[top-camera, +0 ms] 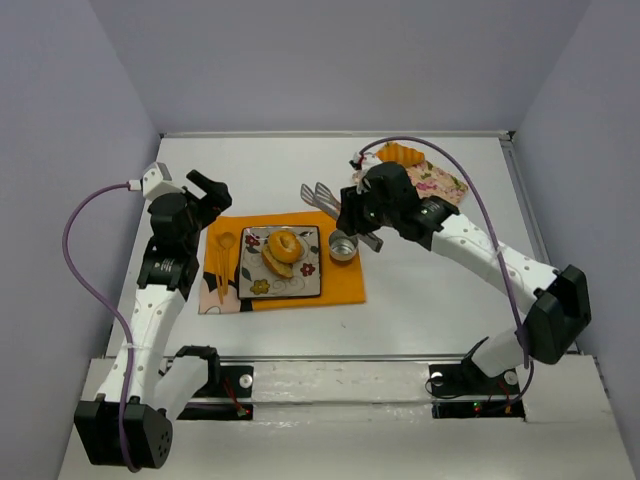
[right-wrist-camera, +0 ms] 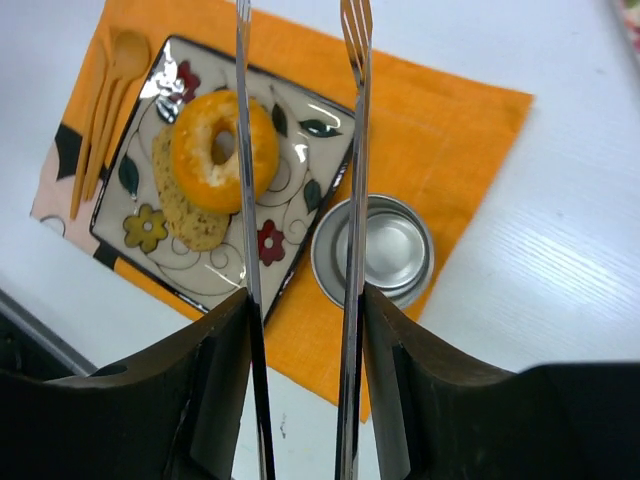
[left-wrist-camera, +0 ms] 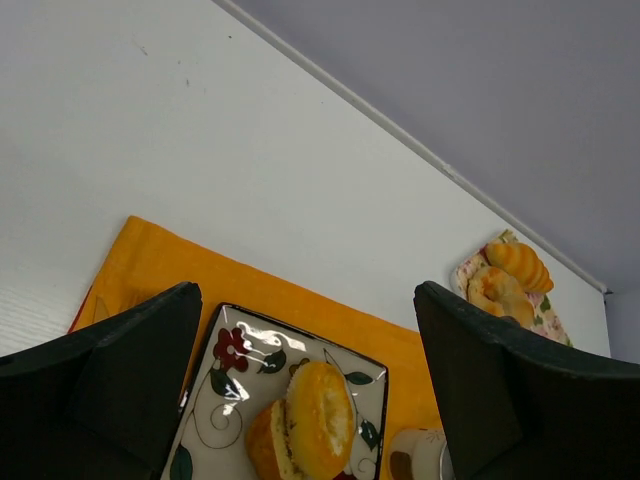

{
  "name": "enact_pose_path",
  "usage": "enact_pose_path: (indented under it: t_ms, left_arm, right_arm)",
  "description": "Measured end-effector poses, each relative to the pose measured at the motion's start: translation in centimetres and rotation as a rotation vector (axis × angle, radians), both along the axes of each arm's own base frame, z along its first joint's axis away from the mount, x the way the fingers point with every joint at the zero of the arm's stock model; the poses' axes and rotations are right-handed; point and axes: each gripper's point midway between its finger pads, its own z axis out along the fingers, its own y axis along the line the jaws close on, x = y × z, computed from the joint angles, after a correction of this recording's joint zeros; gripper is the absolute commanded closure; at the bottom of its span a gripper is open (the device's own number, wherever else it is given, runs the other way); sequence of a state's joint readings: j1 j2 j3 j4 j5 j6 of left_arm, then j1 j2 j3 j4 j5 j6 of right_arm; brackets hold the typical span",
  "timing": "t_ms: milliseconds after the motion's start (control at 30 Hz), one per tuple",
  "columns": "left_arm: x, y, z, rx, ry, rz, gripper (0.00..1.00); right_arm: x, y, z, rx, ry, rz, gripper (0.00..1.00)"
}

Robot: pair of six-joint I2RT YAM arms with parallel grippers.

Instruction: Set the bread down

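A glazed ring of bread [top-camera: 283, 247] lies on a flatter speckled piece on the floral plate [top-camera: 312, 285], which sits on the orange mat [top-camera: 345, 285]. My right gripper [top-camera: 358, 225] is shut on metal tongs [top-camera: 325, 196]. In the right wrist view the tongs [right-wrist-camera: 355, 150] stand spread with nothing between their tips, over the plate's right edge [right-wrist-camera: 300, 200] beside the bread [right-wrist-camera: 222, 150]. My left gripper [top-camera: 205, 195] hangs open and empty by the mat's back left corner. In the left wrist view the bread [left-wrist-camera: 320, 415] shows low between its fingers [left-wrist-camera: 120, 370].
A small metal cup [top-camera: 343, 247] stands on the mat right of the plate, under the tongs. Wooden spoons [top-camera: 224, 260] lie left of the plate. More pastries [top-camera: 400, 153] rest on a floral cloth [top-camera: 440, 183] at the back right.
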State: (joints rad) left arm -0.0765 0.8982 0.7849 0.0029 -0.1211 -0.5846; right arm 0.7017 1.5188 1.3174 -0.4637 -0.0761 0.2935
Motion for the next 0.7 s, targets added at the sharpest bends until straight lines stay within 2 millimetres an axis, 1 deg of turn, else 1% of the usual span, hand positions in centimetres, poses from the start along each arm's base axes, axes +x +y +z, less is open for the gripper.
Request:
enact_pose_path:
  t_ms: [33,67,133,167,200,233,300,367,400,433,467,500,633,667,700]
  left_arm:
    - [0.0,0.0,0.1,0.000,-0.002,0.000,0.01]
    - [0.0,0.0,0.1,0.000,-0.002,0.000,0.01]
    - [-0.1,0.0,0.1,0.000,-0.003,0.000,0.01]
    - [-0.1,0.0,0.1,0.000,-0.004,-0.001,0.01]
    - [-0.1,0.0,0.1,-0.001,-0.004,-0.001,0.01]
    - [-0.1,0.0,0.1,-0.001,-0.004,-0.002,0.01]
    - [-0.1,-0.1,0.1,-0.001,-0.004,-0.004,0.01]
    - [-0.1,-0.1,0.1,-0.002,-0.004,-0.006,0.01]
    - [-0.1,-0.1,0.1,-0.002,-0.004,-0.007,0.01]
    - [-0.1,-0.1,0.1,-0.002,-0.003,-0.008,0.01]
    - [-0.1,-0.1,0.1,-0.002,-0.003,-0.008,0.01]
    - [-0.1,-0.2,0.1,-0.002,-0.003,-0.009,0.01]
    - [-0.1,-0.2,-0.1,-0.003,-0.001,-0.013,0.01]
    - [-0.1,-0.2,-0.1,-0.003,0.001,-0.014,0.01]
    - [-0.1,-0.3,-0.1,-0.004,0.001,-0.015,0.01]
  right_arm:
    - [0.2,-0.3,0.4,0.001,-0.013,-0.020,0.53]
    - [0.5,-1.5,1.5,0.006,-0.049,-0.085,0.54]
    - [0.7,-3.5,2.8,0.024,-0.093,-0.177,0.54]
    - [0.7,-5.1,3.3,0.028,-0.114,-0.238,0.54]
    - [0.6,-6.2,3.6,0.030,-0.127,-0.280,0.54]
    - [0.4,-8.0,3.7,0.030,-0.150,-0.350,0.54]
    - [-0.3,-10.6,2.9,0.020,-0.155,-0.440,0.54]
    - [-1.1,-11.9,1.4,0.004,-0.137,-0.482,0.52]
    - [-1.8,-12.5,-0.1,-0.015,-0.110,-0.503,0.51]
    - [-2.1,-12.7,-1.0,-0.026,-0.089,-0.509,0.50]
    - [-2.7,-13.0,-2.7,-0.047,-0.057,-0.519,0.50]
    - [-3.4,-13.4,-4.8,-0.077,-0.011,-0.531,0.50]
    - [-5.4,-14.7,-10.2,-0.170,0.126,-0.581,0.50]
    - [-5.7,-14.9,-10.9,-0.184,0.145,-0.591,0.48]
    - [-5.9,-15.1,-11.6,-0.194,0.164,-0.605,0.38]
